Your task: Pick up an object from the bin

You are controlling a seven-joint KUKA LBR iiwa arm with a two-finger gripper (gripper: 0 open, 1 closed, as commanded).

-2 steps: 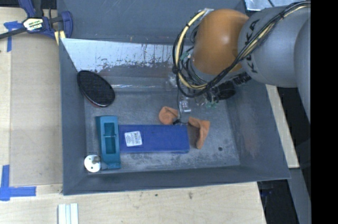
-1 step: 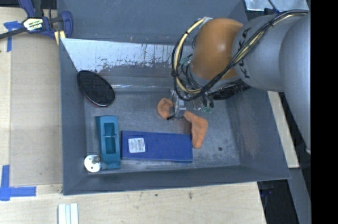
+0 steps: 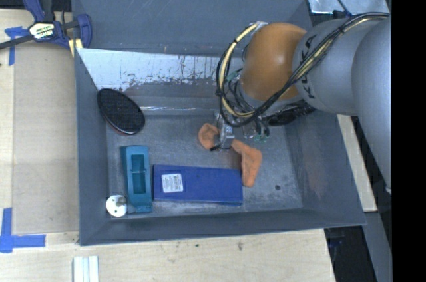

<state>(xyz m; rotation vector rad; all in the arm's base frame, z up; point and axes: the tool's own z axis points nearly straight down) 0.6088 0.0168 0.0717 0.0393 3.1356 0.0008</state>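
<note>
My gripper (image 3: 225,136) is low in the middle of the bin, right on top of an orange, floppy, irregular thing (image 3: 250,162). One lobe of that orange thing shows to the gripper's left and a longer part runs down to its right. Just below lies a flat dark-blue box (image 3: 206,185) with a white label, its top right corner touching the orange thing.
A blue rectangular holder (image 3: 136,178) lies left of the box, with a small white round thing (image 3: 116,206) at its lower end. A black oval pad (image 3: 120,111) rests at the upper left. The arm with its orange cover and cables hangs over the bin's right half.
</note>
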